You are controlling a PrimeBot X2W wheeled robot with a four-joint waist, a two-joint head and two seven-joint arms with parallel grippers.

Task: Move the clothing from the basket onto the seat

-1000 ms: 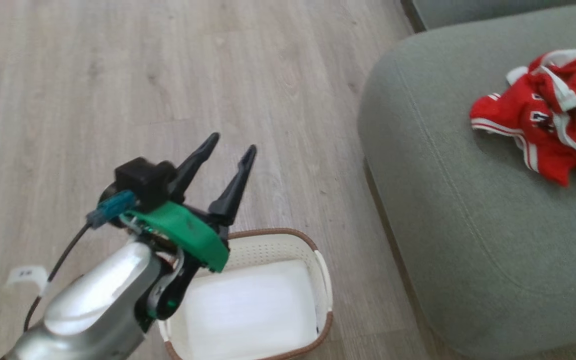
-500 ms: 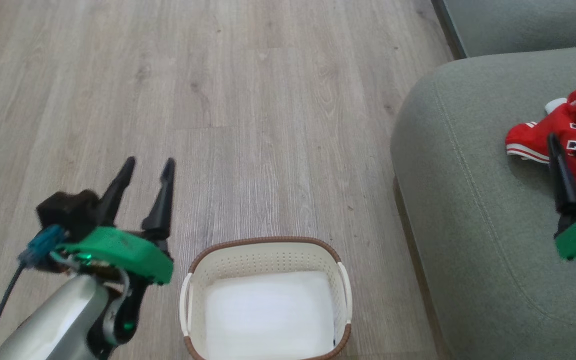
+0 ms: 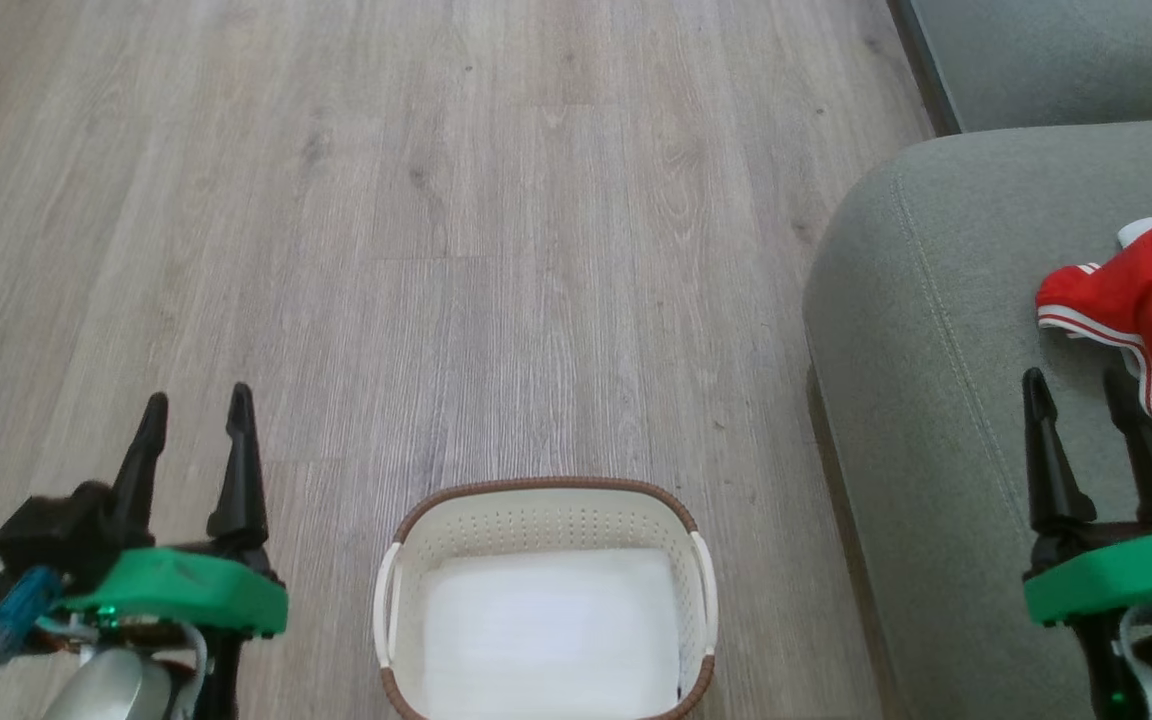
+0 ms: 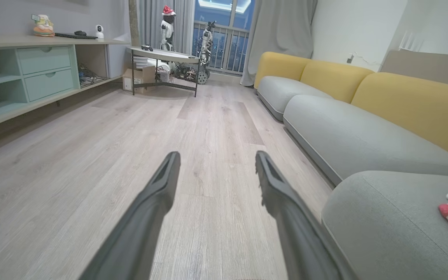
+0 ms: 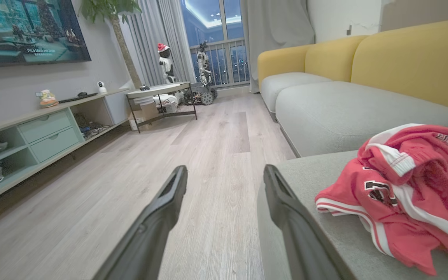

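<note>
**Both pincers open, red jerseys on the seat**

I have both pincers spread wide and holding nothing. In the head view the left pincer point(image 3: 198, 396) hangs over the wooden floor point(image 3: 456, 250), its two dark fingers pointing up the picture, off to the left of the basket point(image 3: 546, 485). The left wrist view looks between the same fingers of the left pincer point(image 4: 217, 153) at bare boards.

The right pincer point(image 3: 1074, 375) stands above the seat point(image 3: 926, 330), its right-hand finger just beside the clothing point(image 3: 1141, 305). In the right wrist view a strip of grey cushion shows between the right pincer point(image 5: 225, 168) and the cloth, so they are apart.

The clothing point(image 5: 403, 186) lies in a crumpled red heap on the seat point(image 5: 298, 171), with white trim, stripes and dark lettering showing. The basket sits on the floor between the two pincers, near the seat's edge, with its white bottom in plain sight.

Farther off, grey sofa cushions point(image 5: 325, 109) with yellow backs point(image 5: 410, 58) run towards the window. A pale green cabinet point(image 4: 45, 74) lines the opposite wall, and a small table point(image 4: 165, 58) stands beyond it.
</note>
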